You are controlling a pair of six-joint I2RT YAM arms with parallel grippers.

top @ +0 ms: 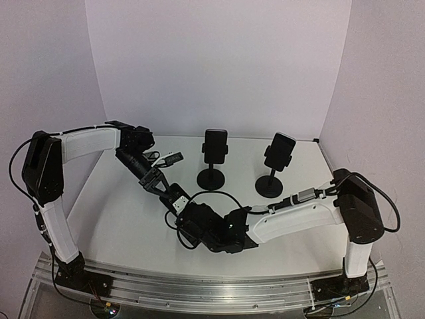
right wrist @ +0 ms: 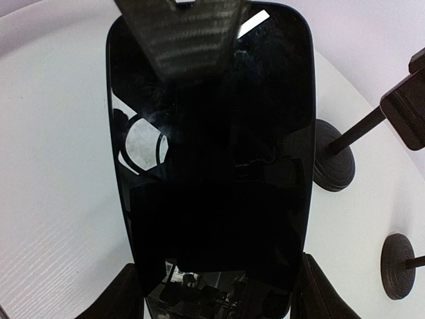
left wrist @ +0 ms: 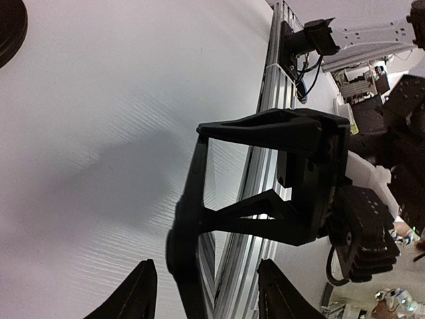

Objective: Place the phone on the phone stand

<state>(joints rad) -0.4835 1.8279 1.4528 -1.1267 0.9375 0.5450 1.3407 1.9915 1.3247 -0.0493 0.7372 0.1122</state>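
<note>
The phone (right wrist: 212, 166), a black slab with a glossy dark screen, fills the right wrist view. My right gripper (right wrist: 219, 296) is shut on it, with a finger pressed against each long edge. The left wrist view shows the phone (left wrist: 189, 219) edge-on, held above the table. My left gripper (left wrist: 212, 292) is open and straddles the phone's far end, with a gap on both sides. One of its ribbed fingers (right wrist: 192, 40) lies over the top of the screen. Two black phone stands (top: 212, 178) (top: 270, 186) stand behind the grippers (top: 161, 185) (top: 184, 211) on round bases.
The white table (top: 113, 219) is walled by pale panels at the back and sides. An aluminium rail (left wrist: 265, 126) runs along the near edge. The stand bases (right wrist: 335, 163) (right wrist: 397, 266) sit to the right of the phone in the right wrist view.
</note>
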